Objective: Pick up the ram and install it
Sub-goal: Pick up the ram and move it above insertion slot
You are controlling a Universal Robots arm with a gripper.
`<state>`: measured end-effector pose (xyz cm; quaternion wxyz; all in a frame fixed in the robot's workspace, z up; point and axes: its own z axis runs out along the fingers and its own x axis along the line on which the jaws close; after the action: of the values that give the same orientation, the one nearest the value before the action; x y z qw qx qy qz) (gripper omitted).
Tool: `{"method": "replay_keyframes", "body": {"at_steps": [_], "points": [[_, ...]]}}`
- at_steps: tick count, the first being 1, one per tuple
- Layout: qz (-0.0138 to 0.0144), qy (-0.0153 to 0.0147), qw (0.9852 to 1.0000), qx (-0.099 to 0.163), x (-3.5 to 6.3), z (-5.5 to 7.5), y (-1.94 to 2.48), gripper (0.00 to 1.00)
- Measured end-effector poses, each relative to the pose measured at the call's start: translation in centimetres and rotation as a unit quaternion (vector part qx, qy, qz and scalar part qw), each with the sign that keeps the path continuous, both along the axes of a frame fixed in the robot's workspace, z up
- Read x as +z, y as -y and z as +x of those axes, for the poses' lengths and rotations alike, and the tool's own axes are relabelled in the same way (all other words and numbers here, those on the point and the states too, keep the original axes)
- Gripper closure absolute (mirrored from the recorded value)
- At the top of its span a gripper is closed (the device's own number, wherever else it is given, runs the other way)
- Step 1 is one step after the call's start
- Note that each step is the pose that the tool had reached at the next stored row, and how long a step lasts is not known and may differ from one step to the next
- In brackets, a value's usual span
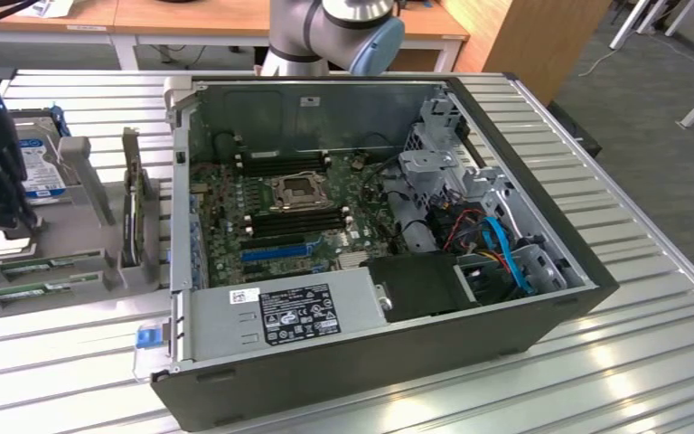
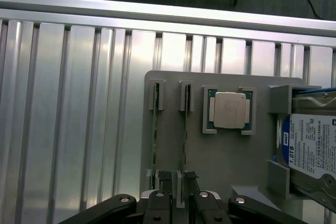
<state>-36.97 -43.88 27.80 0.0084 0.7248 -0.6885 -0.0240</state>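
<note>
We counted two green sticks [image 2: 155,132], [image 2: 185,132], both on one gray tray [image 2: 226,156]. On same tray we noted one processor chip [image 2: 229,109], one hard drive [image 2: 311,153], one expansion card [image 1: 134,212]. We saw one computer case [image 1: 444,362] on one slatted surface [image 1: 636,362]; inside it, one motherboard [image 1: 220,231], one power supply [image 1: 299,312]. We logged one gripper [image 2: 177,178], two fingers [image 2: 165,179].

Bright even room light, white glare on the ribbed metal table [image 2: 79,103]; soft shadow inside the computer case [image 1: 323,108]
</note>
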Motion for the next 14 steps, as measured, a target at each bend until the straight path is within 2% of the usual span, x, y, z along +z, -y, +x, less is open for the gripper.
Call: {"method": "replay_keyframes", "body": {"at_steps": [3,9,14], "points": [[0.0000,0.0000,1.0000,0.000,0.00,0.00,0.19,0.76],[0.0000,0.0001,1.0000,0.000,-0.03,0.00,0.20,0.76],[0.0001,0.0000,1.0000,0.000,-0.72,0.00,0.20,0.76]]}}
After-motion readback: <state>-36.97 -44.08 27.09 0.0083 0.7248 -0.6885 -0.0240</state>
